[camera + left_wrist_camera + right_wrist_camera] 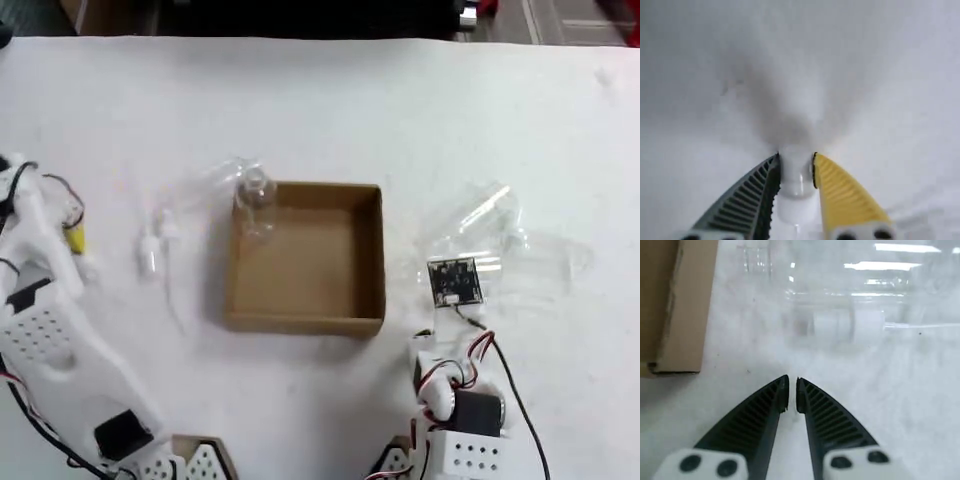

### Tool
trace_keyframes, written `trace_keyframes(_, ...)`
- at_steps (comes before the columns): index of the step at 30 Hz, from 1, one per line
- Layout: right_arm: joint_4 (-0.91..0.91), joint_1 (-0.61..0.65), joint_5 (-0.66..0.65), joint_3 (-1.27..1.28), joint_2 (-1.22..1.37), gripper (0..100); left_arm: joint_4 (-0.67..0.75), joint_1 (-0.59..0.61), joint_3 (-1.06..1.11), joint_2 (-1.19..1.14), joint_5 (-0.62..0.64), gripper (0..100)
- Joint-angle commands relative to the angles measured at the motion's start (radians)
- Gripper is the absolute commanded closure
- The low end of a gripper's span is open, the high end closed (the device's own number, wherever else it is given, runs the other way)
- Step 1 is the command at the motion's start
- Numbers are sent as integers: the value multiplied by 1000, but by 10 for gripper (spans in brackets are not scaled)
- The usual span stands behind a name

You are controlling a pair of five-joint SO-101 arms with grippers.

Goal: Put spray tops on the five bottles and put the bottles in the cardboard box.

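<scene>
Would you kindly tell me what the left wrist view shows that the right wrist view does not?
Left wrist view, not the right: the left end effector, one finger yellow and one dark, shut on a white spray top. Right wrist view, not the left: the right end effector, both fingers dark, shut with nothing between them, a corner of the cardboard box, and clear bottles lying ahead of it. Both share the white table.

spray top cut off at edge; clear bottles blurred together.
</scene>
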State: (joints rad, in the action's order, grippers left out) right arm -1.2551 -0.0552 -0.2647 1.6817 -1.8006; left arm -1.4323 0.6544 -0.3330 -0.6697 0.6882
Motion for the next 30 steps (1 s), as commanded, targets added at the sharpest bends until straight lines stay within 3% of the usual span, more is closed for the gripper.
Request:
trace_keyframes(1,-7,-12,-11,9,1,982,-206,-81,-209,13,2,977)
trace_keyframes(5,-7,-12,-11,9,1,982,-354,-139,-390,13,2,977)
trace_keyframes(14,-7,-13,-11,9,1,982,-359,-197,-511,73,-117,978)
trace_keyframes(24,-7,-13,-11,9,-1,982,-351,-412,-523,532,-391,978)
trace_keyframes(30,-7,-13,-11,9,-1,982,-351,-515,-514,783,-430,977)
